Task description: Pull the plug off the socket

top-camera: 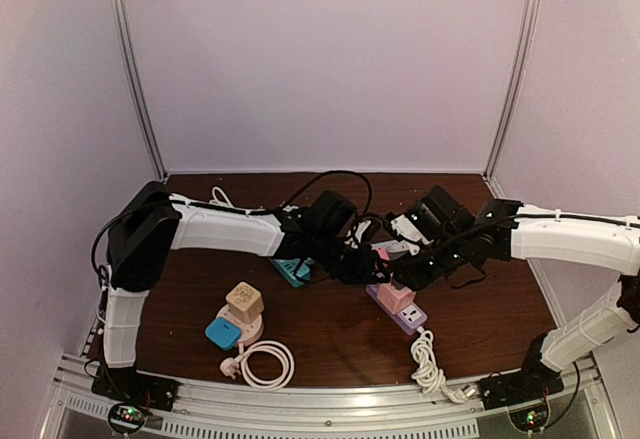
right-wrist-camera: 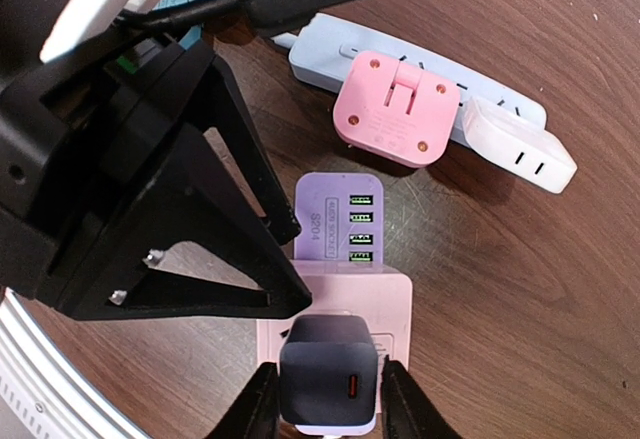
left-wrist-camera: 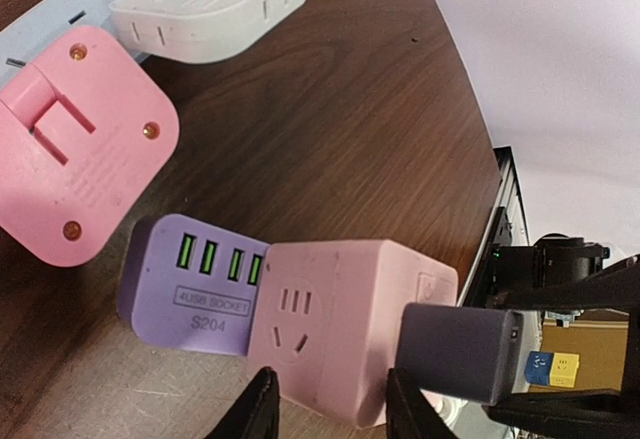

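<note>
Right wrist: boxy grey plug [right-wrist-camera: 328,371] (matte plastic)

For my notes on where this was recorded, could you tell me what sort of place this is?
Probably a robot test booth, not a home: white walls on metal posts enclose a brown table, and the left arm and right arm are bolted to a rail at its near edge.

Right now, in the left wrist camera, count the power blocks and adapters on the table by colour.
Pink: 2, flat adapter and cube socket
White: 1, white adapter
Light blue: 1, power strip
Purple: 1, USB block
Dark grey: 1, charger
Total: 6
</note>
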You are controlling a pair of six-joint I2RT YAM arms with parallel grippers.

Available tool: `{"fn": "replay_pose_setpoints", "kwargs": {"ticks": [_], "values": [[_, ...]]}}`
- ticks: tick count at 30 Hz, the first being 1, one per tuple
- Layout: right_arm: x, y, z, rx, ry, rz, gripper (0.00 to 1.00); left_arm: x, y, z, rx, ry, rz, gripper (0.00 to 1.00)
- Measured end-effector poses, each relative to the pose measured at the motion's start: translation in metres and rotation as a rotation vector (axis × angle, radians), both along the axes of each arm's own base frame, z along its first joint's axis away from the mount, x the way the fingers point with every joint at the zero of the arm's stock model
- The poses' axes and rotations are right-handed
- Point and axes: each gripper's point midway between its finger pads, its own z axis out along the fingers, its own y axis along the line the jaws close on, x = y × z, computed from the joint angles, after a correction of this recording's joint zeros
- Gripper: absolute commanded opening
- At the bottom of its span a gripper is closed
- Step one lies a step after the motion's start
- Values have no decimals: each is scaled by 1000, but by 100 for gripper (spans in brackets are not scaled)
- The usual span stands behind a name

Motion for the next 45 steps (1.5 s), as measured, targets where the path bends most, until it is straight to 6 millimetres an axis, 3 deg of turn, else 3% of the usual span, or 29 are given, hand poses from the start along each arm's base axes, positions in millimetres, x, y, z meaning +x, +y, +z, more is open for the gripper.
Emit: {"fn": "replay_pose_setpoints", "kwargs": {"ticks": [4,16,45], "values": [[-1,0,0,-5,1,7,41,-1,-1,0,1,2,-2,36],[-3,2,-1,-1,5,12,19,-1,-2,0,9,7,-5,34],[-2,-1,3,-21,-16,-9,16,-4,-2,-2,27,-17,-24,30]]}}
